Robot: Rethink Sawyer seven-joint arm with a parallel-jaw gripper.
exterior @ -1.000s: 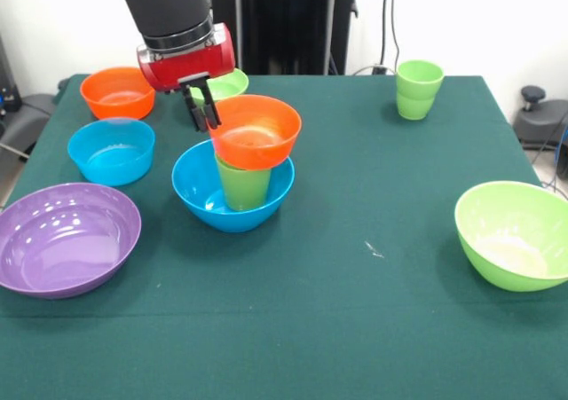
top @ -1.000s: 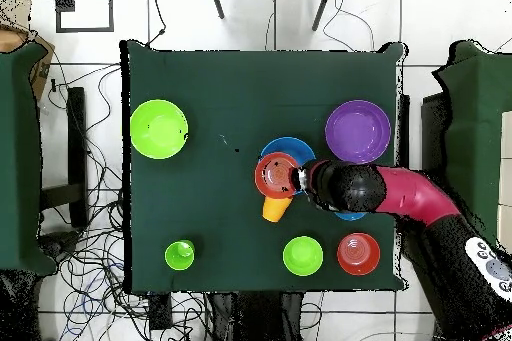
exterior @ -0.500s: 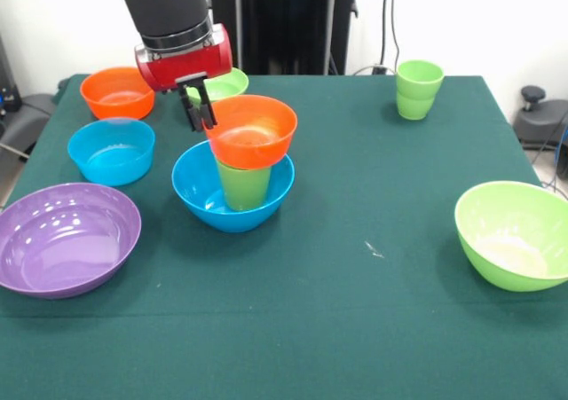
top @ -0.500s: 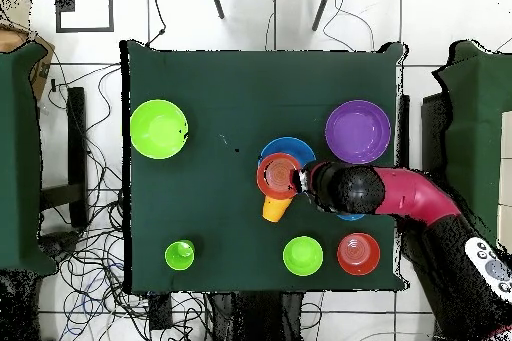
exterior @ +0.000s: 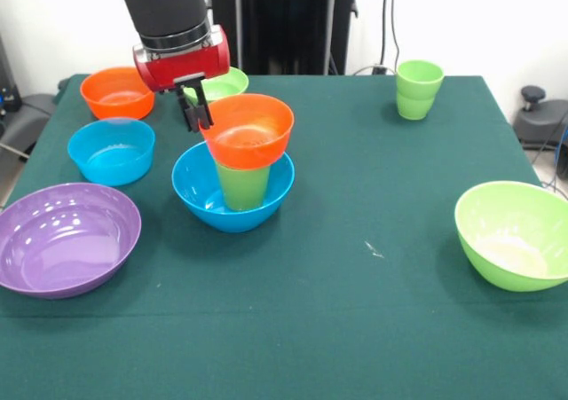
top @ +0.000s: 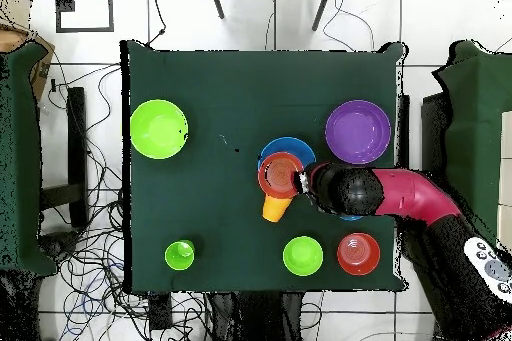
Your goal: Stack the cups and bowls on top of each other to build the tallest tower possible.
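Your tool [exterior: 198, 114] hangs from the red and black arm [exterior: 173, 27] at the left rim of the glossy orange plastic bowl [exterior: 248, 131] that tops the tower [exterior: 235, 165]. Its dark fingers [exterior: 191, 113] sit close together and right against the rim, but you cannot tell whether they grip it or merely stand beside it.

You see the tower near the middle of the green worktop [exterior: 355, 267]: a glossy blue plastic bowl [exterior: 200, 196] at the bottom, a green plastic tumbler [exterior: 242, 185] standing in it, and the orange bowl on the tumbler, which hides the tumbler's mouth. From overhead the arm [top: 390, 194] covers most of the tool, and an orange shape [top: 275, 208] shows just beside the tower; you cannot make out what it is.

To the left of the tower in the front view sit a light blue plastic bowl [exterior: 111, 150], a second orange bowl [exterior: 117, 91] and a large purple plastic bowl [exterior: 67, 238]. A lime green bowl [exterior: 226, 84] is partly hidden behind the tool. A pair of stacked green cups [exterior: 418, 89] stands at the far right, and a large lime green bowl [exterior: 513, 234] is cut off by the right edge.
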